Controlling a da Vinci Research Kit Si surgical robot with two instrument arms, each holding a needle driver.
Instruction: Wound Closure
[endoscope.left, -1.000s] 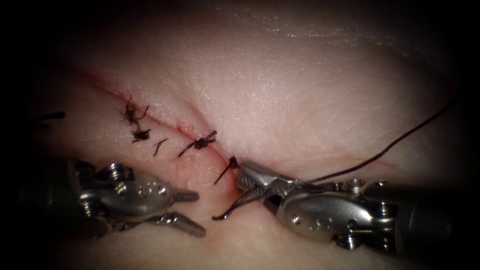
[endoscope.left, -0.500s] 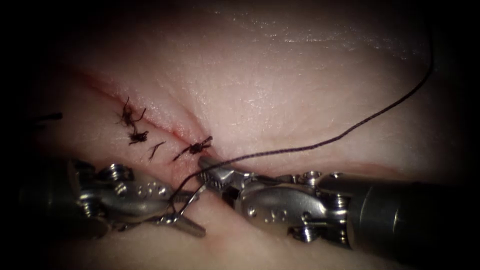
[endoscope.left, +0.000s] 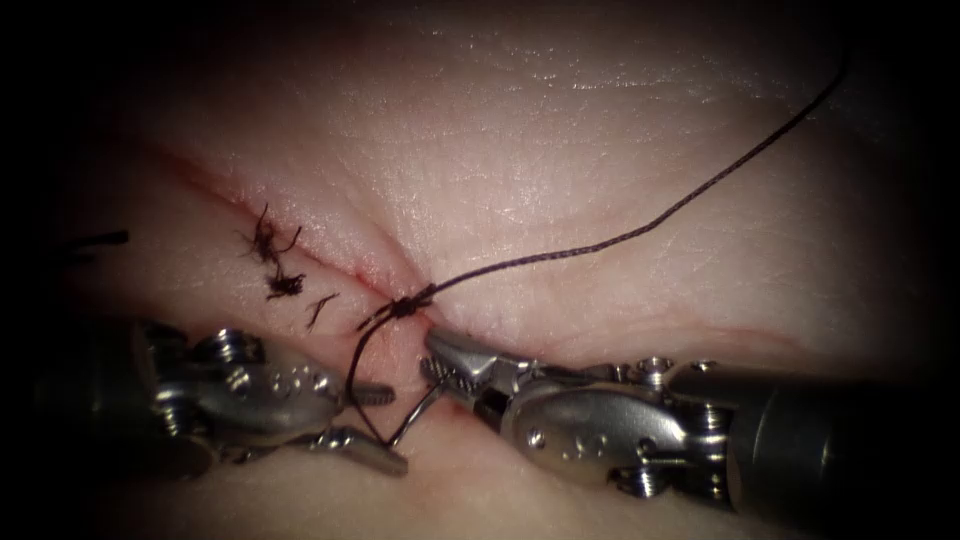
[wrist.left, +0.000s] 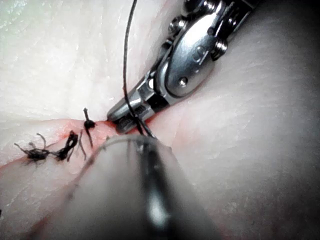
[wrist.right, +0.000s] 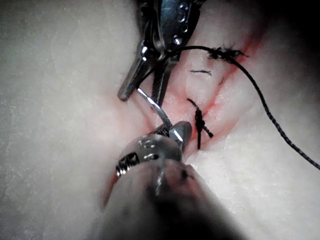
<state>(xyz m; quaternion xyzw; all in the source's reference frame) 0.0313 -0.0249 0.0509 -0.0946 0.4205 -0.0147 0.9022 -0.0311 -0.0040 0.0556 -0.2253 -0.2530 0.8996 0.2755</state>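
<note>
Two tools lie low over the tissue, one on each side of the cut. On the right of the cut, the right tool has its jaws pressed together on the needle near one end of its curve; the rest of the needle hangs free above the tissue, reaching toward the left tool, whose jaws are spread and hold nothing. From the needle, the thread loops up past the nearest knot and runs off to the upper right. Two more knotted stitches with short cut ends sit along the cut farther left.
</note>
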